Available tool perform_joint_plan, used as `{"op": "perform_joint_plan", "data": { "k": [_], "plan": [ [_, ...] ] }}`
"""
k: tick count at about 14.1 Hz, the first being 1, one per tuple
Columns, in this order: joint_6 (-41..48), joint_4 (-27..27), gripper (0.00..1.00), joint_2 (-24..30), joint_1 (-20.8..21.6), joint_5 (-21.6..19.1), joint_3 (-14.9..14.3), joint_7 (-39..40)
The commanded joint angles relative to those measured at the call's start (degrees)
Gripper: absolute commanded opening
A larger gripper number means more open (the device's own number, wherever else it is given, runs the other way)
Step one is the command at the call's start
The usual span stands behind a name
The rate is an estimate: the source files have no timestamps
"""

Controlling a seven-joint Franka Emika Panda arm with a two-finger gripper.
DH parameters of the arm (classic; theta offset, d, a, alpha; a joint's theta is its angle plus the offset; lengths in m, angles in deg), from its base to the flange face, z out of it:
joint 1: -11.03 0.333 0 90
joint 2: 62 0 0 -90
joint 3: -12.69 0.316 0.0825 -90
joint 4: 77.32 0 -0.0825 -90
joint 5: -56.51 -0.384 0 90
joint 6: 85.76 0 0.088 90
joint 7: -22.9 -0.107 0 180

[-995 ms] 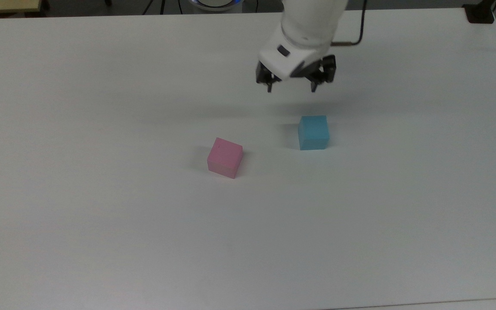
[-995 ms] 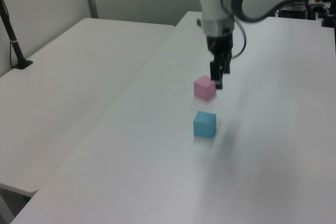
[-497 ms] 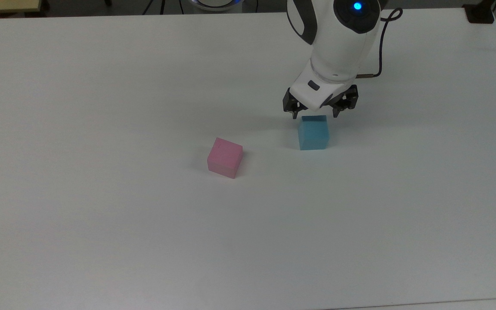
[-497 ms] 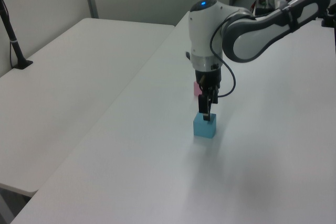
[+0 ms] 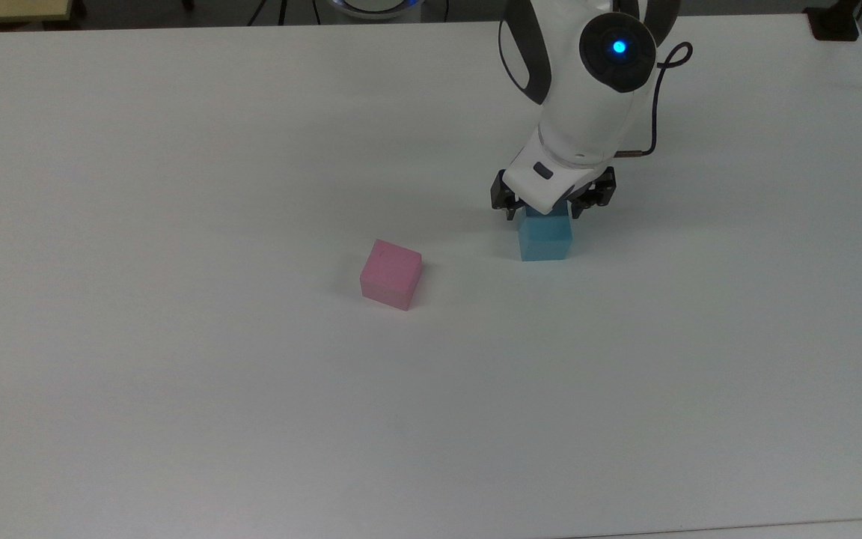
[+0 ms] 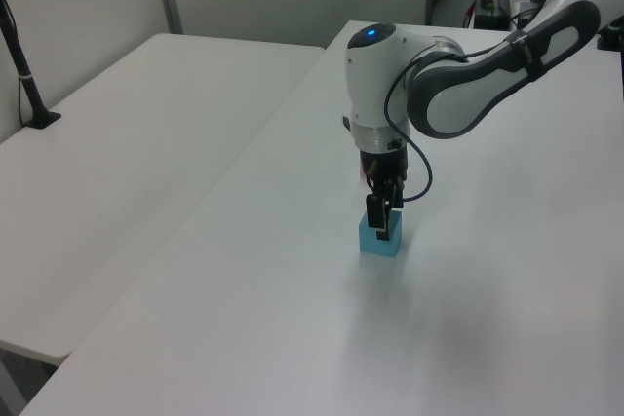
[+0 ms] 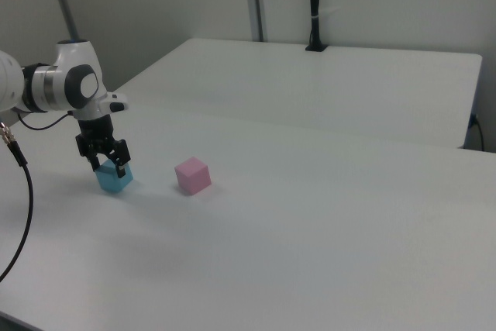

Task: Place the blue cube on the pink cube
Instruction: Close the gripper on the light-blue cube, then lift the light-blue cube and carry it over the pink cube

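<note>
The tool (image 5: 545,209) hangs straight down over the blue cube (image 5: 545,239), its two dark fingers spread apart and set one to each side of the cube's upper part; in the top view a finger (image 5: 509,210) shows at the cube's left top corner and the other at its right top corner, with the cube's width between them; whether the fingers touch the cube's sides I cannot tell; the cube rests flat on the white tabletop (image 5: 251,412). In the left view the tool (image 6: 382,224) comes down onto the top of the blue cube (image 6: 379,241), and the white arm (image 6: 468,94) bends away toward the left view's upper right; a blue light (image 5: 618,47) glows on the arm's round joint, seen in the top view.

The pink cube (image 5: 390,274) sits on the tabletop apart from the blue one, to the top view's left and a little lower; nothing rests on it and nothing touches it. In the right view the pink cube (image 7: 192,175) lies to the right view's right of the blue cube (image 7: 115,179), with bare tabletop between them, and the tool (image 7: 108,160) stands over the blue one. A dark cable (image 5: 655,112) loops from the arm's wrist; a second white table (image 6: 127,163) adjoins the tabletop on the left view's left, with a black post (image 6: 24,75) standing on it.
</note>
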Motion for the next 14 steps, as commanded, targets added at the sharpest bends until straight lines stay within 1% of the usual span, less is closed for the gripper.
{"op": "perform_joint_plan", "data": {
  "k": [1, 2, 4, 6, 7, 9, 10, 12, 14],
  "plan": [
    [-2.26, -0.08, 0.48, -0.26, 0.29, 1.03, -0.34, -1.13],
    [-2.35, -0.08, 0.48, -0.53, 0.38, 1.21, -0.34, -1.13],
    [-1.57, -0.34, 0.41, -0.27, 0.03, 1.64, -0.34, -0.61],
    [0.71, -0.60, 0.41, 2.18, -0.67, 2.00, -1.22, 0.61],
    [3.33, -1.47, 0.41, 4.28, -2.50, 2.00, -1.92, 4.28],
    [7.38, -2.88, 0.41, 5.70, -5.75, 2.00, -3.15, 9.74],
    [9.66, -4.45, 0.41, 6.15, -7.77, 2.00, -4.55, 13.07],
    [11.88, -5.26, 0.41, 6.59, -8.93, 2.00, -6.31, 16.34],
    [11.71, -5.26, 0.42, 6.77, -10.24, 2.00, -7.80, 17.67]
  ]
}}
